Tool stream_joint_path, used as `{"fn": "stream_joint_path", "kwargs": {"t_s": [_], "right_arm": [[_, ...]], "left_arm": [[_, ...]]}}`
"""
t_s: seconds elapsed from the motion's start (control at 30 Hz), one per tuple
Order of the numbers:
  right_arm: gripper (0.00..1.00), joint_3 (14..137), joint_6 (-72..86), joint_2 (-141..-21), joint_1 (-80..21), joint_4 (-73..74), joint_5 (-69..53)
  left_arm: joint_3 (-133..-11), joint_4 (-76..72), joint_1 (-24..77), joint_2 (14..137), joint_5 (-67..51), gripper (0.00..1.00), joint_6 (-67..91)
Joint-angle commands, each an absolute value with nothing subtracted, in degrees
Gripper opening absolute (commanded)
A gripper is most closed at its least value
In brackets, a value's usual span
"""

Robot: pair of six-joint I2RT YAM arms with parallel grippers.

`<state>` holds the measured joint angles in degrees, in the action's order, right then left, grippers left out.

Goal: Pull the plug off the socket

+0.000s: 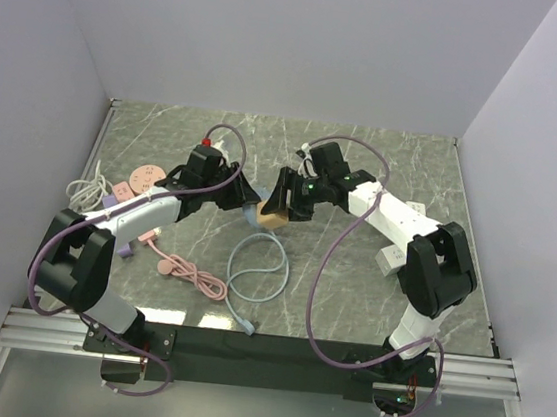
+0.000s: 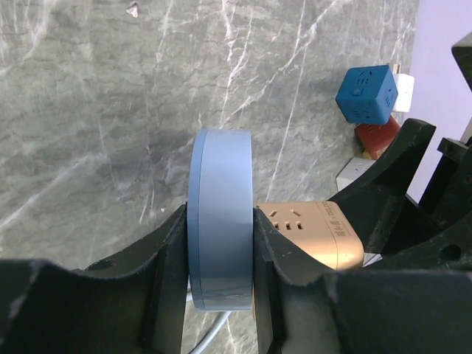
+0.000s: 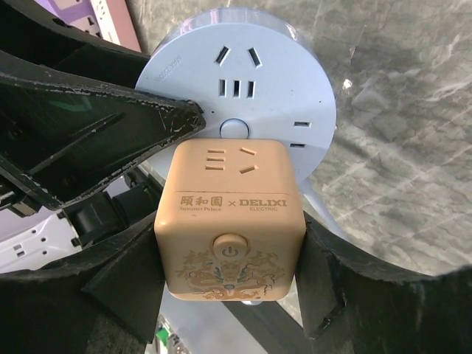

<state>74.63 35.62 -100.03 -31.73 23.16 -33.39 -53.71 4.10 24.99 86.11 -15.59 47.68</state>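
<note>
At the far left of the table (image 1: 385,160), loose cords (image 1: 188,275) and small adapters crowd the space beside my left arm, so there is little room to swing that way. My left pincer (image 2: 220,243) is clamped on the round pale-blue socket (image 2: 220,177), one finger on each flat face, holding it on edge above mid-table. Its cable (image 1: 256,276) loops down toward the near edge. Pressed against the socket's face is the tan cube plug (image 3: 230,221), and my right pincer (image 3: 231,247) is clamped on its two sides. Both grips are made, but the separation is not. The cube looks flush with the socket, though the seam is hidden, so I cannot tell whether the prongs have begun to slide. To the right lies some bare marble, then a few adapters before the side wall, which I judge the better direction to pull.
</note>
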Motion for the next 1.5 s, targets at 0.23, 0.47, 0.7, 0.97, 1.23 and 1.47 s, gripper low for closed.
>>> {"fn": "stream_joint_path", "kwargs": {"t_s": [0.23, 0.47, 0.7, 0.97, 1.23, 1.47], "right_arm": [[0.0, 84.47, 28.3, -95.8, -21.63, 29.27, -40.78], [0.0, 77.87, 33.48, -94.83, -26.44, 22.07, -39.56], [0.0, 79.09, 31.93, -95.63, -28.39, 25.54, -37.19], [0.0, 85.51, 25.14, -92.29, -14.17, 38.4, -22.44], [0.0, 81.74, 30.5, -93.42, 3.85, 38.5, -0.09], [0.0, 85.96, 31.29, -100.97, 10.19, 38.15, 5.53]], "left_arm": [[-50.37, 2.73, 24.35, 88.24, -14.15, 0.01, 43.68], [-50.8, 1.93, 23.73, 90.78, -15.29, 0.01, 43.51], [-52.38, 3.69, 23.64, 91.58, -14.59, 0.01, 42.19], [-53.16, 4.74, 21.89, 87.37, -16.34, 0.01, 42.1], [-62.74, 11.41, 14.43, 79.28, -15.12, 0.01, 39.65], [-70.57, 17.57, 1.61, 76.55, -12.31, 0.01, 35.95]]}}
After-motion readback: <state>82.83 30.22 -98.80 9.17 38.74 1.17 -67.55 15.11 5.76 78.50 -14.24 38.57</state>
